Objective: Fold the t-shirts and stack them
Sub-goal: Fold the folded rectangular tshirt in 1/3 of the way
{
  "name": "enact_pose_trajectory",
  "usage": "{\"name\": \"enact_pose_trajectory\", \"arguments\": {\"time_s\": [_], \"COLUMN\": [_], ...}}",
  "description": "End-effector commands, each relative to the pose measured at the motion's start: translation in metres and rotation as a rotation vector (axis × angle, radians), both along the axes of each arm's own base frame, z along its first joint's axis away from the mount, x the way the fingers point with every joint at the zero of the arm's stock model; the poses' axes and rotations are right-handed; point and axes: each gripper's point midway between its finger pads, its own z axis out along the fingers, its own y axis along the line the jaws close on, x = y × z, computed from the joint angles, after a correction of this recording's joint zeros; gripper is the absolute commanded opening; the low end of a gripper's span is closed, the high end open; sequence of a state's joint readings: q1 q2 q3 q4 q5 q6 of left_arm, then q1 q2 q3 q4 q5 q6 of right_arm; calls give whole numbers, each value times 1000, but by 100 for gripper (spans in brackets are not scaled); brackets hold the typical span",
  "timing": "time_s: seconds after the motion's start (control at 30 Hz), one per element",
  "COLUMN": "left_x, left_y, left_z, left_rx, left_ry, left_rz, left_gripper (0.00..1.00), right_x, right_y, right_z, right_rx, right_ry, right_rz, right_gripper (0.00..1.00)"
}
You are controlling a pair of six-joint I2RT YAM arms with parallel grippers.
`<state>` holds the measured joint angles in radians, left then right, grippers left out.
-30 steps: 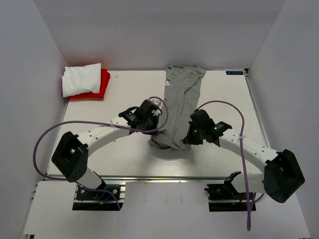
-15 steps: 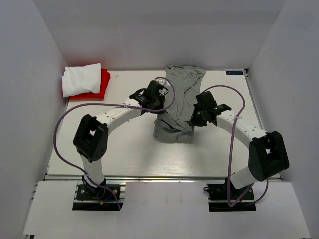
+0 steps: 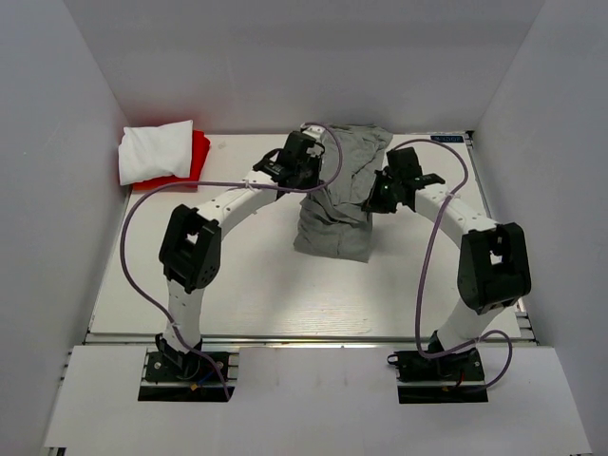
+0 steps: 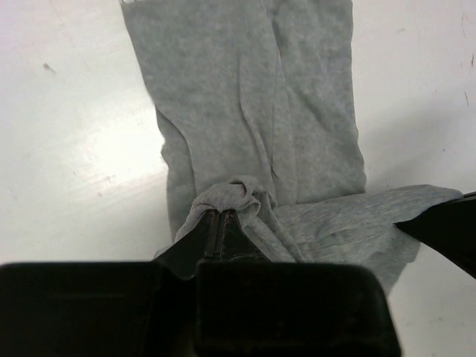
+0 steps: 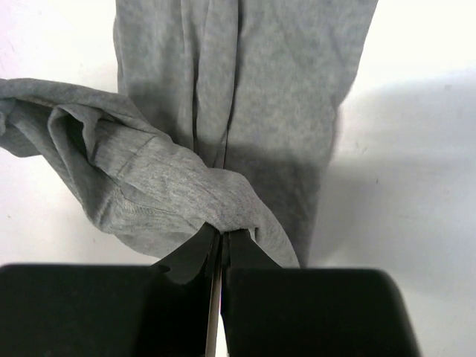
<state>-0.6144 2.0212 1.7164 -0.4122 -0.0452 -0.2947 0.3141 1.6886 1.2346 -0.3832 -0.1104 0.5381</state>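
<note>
Left claw (image 4: pixel 221 217) and right claw (image 5: pixel 222 236), clenched on the shirt (image 3: pixel 332 228), have dragged its end back; uneven release could bunch it.

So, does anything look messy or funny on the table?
The grey shirt is bunched and wrinkled, not flat; the left fingers and right fingers each pinch a fold of it. The white shirt sits tidily on the red shirt.

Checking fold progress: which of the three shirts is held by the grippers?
The grey shirt, pinched by the left gripper and right gripper. The white shirt lies on the red shirt in the far-left corner, untouched.
</note>
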Motion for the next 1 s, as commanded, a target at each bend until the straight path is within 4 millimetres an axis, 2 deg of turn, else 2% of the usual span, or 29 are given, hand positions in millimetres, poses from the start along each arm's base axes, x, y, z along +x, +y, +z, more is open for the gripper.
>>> {"name": "enact_pose_trajectory", "arguments": {"time_s": [0.0,0.03,0.07,0.13,0.23,0.27,0.3,0.37,0.4,0.5,0.53,0.6,0.63,0.7,0.83,0.93,0.97], "left_x": [27,32,37,45,53,59,59,64,67,71,75,80,85,89,106,110,110], "left_y": [-3,-5,-8,-9,-9,-8,-14,-16,-17,-23,-18,-19,-16,-18,-13,-17,-18], "left_z": [36,37,49,45,51,46,49,39,43,34,25,24,18,15,0,-13,-13], "left_rx": [-39,-58,-71,-74,-83,-80,-103,-106,-116,-126,-118,-121,-119,-122,-130,-156,-163], "left_ry": [-129,-136,-170,-174,-198,-202,-210,-202,-220,-223,-212,-227,-227,-232,-236,-223,-218], "left_rz": [-16,-26,-31,-44,-49,-52,-76,-97,-97,-109,-100,-92,-83,-83,-58,-81,-76], "left_gripper": [0,0,0,0,0,0,0,0,0,0,0,0,0,0,0,0,0], "right_x": [29,33,38,44,56,56,59,64,66,77,83,90,96,104,115,126,128], "right_y": [2,0,-4,-5,-9,-8,-12,-13,-15,-17,-18,-18,-23,-25,-29,-31,-32], "right_z": [28,29,29,30,35,33,31,29,25,18,15,12,9,12,0,-1,-8], "right_rx": [45,50,50,55,68,74,76,87,84,96,102,97,85,86,92,108,109], "right_ry": [-97,-104,-106,-110,-126,-119,-112,-108,-101,-102,-99,-100,-103,-120,-116,-134,-123], "right_rz": [20,14,6,4,6,11,1,-4,-7,-9,-11,-4,-19,-28,-55,-57,-59], "right_gripper": [0,0,0,0,0,0,0,0,0,0,0,0,0,0,0,0,0]}}
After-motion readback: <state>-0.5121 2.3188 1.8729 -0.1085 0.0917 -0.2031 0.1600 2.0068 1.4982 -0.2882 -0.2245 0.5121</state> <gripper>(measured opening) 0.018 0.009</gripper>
